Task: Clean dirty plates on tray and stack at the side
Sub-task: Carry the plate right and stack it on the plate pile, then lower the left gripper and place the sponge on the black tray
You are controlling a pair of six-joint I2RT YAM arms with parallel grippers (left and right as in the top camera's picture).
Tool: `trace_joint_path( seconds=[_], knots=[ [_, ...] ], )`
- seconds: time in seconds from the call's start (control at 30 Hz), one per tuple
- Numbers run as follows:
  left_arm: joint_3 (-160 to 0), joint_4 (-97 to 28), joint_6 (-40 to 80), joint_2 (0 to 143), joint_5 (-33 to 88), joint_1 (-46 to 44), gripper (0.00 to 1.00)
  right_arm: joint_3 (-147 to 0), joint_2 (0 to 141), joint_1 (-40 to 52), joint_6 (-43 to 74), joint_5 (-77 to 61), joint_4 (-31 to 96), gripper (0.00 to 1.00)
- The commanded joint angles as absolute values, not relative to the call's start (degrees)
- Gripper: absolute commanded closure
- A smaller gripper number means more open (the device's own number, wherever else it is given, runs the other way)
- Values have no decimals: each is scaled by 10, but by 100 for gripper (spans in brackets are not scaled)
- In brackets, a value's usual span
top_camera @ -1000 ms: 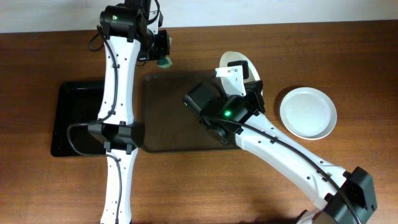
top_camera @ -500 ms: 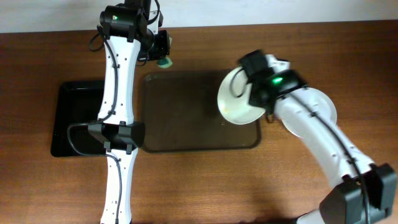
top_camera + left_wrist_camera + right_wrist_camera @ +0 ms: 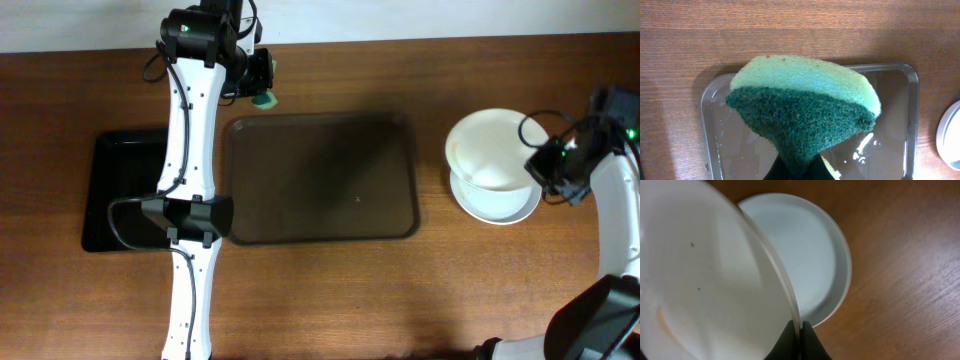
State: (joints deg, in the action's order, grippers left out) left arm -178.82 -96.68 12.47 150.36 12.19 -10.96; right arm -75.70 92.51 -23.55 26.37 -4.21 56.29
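Wooden table (image 3: 500,290), brown grain, seen from above and from both wrist cameras.

1. Tray (image 3: 320,180) – large, dark brown, rounded corners, low rim. It lies at the centre of the table. In the left wrist view its surface glistens with a few wet spots.
2. Black tray (image 3: 125,190) – smaller and glossy. It lies to the left of the brown tray, partly covered by the left arm.
3. Left gripper (image 3: 262,88) – positioned just beyond the far left corner of the brown tray. Its jaws are clamped on a sponge (image 3: 800,105), pinching it at the lower end. The sponge has a light green foam layer and a dark green scouring layer.
4. Right gripper (image 3: 797,340) – positioned right of the brown tray, well apart from it. Its jaws are closed on the rim of the held plate (image 3: 485,145).
5. Held plate – round, white, tilted. Its face carries two small dark specks and a faint orange smear near the lower edge.
6. Lower plate (image 3: 495,205) – round, white, flat on the table directly under the held plate, partly hidden by it. Whether the two plates touch cannot be determined.
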Motion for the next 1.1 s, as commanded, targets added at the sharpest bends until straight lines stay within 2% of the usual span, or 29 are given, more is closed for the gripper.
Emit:
trace_joint_path(
  seconds=[0.0,0.27,0.67,0.87,1.07],
  knots=[
    [-1789,-967,117,1491,123,-110,99,-677,914,-264,252,-58,501,96],
    [-1789,-967,117,1491,123,-110,99,-589,928,-267,253,-53,375,96],
    [-1789,-967,117,1491,123,-110,99,-586,973,-267,257,-32,374,96],
    [-1789,-967,117,1491,123,-110,99,-589,972,-267,257,-32,379,83],
    [-1789,-967,117,1491,123,-110,99,-644,952,-266,256,-30,425,80]
  ],
)
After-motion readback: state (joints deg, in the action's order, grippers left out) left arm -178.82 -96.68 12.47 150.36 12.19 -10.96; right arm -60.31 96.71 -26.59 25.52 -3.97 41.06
